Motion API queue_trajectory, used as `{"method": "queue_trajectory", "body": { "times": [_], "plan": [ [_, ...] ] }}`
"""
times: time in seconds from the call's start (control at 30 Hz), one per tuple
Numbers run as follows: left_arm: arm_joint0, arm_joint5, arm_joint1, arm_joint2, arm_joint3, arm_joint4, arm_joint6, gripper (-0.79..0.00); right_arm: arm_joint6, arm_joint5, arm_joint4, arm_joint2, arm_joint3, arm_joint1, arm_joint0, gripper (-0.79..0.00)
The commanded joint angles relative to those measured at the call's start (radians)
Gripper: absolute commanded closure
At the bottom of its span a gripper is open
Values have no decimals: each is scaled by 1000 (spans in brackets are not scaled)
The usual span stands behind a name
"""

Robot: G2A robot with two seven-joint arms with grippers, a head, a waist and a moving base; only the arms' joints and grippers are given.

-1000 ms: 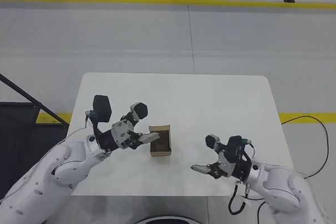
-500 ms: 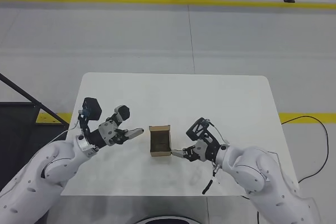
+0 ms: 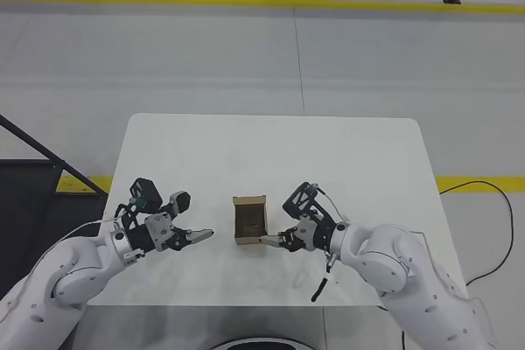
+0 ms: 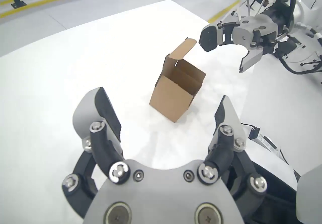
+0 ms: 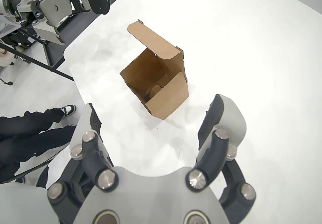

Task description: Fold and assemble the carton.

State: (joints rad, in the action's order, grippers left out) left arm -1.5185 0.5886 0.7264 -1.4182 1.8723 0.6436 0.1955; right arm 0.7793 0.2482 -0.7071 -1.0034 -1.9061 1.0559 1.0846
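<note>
A small brown carton [image 3: 250, 223] stands upright on the white bench [image 3: 350, 157], top open (one flap raised). The left tool [image 3: 195, 217] and right tool [image 3: 280, 220] flank it, both spread and empty, the right one nearer.

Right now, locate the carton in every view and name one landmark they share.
Top view: carton mid-table, between left gripper and right gripper.
Left wrist view: standing open ahead of that gripper.
Right wrist view: close ahead, interior showing.
Shared landmark: the white table beneath it.
</note>
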Motion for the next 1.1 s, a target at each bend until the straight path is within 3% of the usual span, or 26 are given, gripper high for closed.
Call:
{"method": "queue_trajectory", "body": {
  "times": [0.0, 0.07, 0.23, 0.37, 0.57, 0.77, 1.07],
  "plan": [
    [0, -4, 0, 1, 0, 0, 0, -785, 0, 0, 0, 0, 0, 0, 0, -785],
    [8, -23, 5, 13, 10, 11, 9, -785, -12, -25, -14, -2, 5, 1, 6, -785],
    [52, -139, 20, 61, -23, 26, 60, -785, 34, -342, -101, 49, 1, 23, -19, -785],
    [99, -210, 35, 106, -68, 45, 69, -785, 40, -453, -110, 93, 25, 45, -58, -785],
    [174, -204, 59, 179, -126, 36, 68, -785, 48, -497, -67, 83, 82, 59, -82, -785],
    [237, -209, 78, 227, -148, 54, 97, -785, 63, -477, -60, 72, 94, 62, -82, -785],
    [283, -235, 99, 275, -155, 105, 130, -785, 115, -478, -116, 104, 101, 74, -102, -785]
  ]
}}
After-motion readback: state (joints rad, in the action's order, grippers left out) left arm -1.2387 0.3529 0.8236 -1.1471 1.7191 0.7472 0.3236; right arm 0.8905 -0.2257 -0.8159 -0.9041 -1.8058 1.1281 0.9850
